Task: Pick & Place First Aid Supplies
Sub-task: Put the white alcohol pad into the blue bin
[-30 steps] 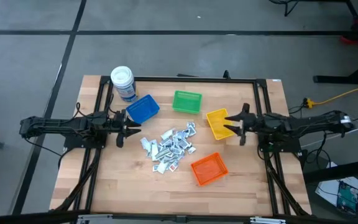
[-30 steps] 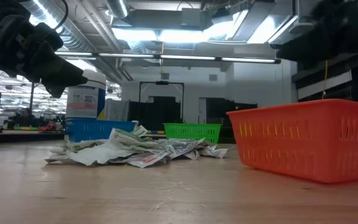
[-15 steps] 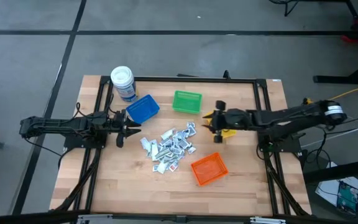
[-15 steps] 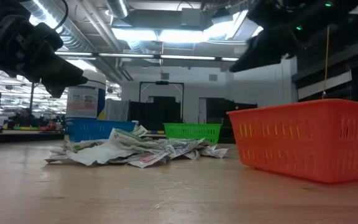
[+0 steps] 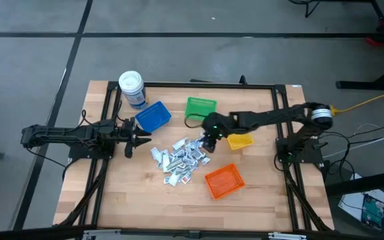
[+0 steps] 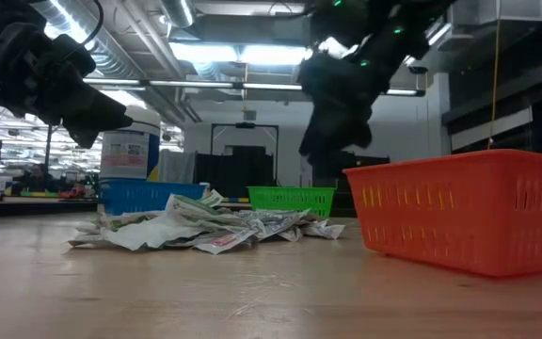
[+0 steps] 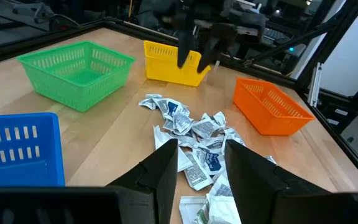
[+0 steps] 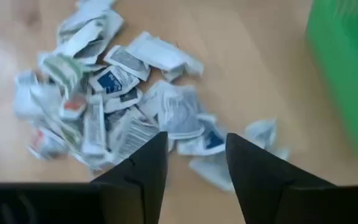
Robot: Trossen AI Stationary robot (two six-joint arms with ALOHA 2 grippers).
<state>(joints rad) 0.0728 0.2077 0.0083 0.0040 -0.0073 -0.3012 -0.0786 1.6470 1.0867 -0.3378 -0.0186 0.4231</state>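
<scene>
A heap of crumpled flat paper packets point(image 5: 181, 159) lies mid-bench. The right gripper point(image 5: 209, 141) hovers over the heap's far right edge, its dark fingers parted and holding nothing. The left gripper point(image 5: 136, 138) waits toward the left edge beside the blue mesh bin point(image 5: 153, 117), fingers parted, empty.
</scene>
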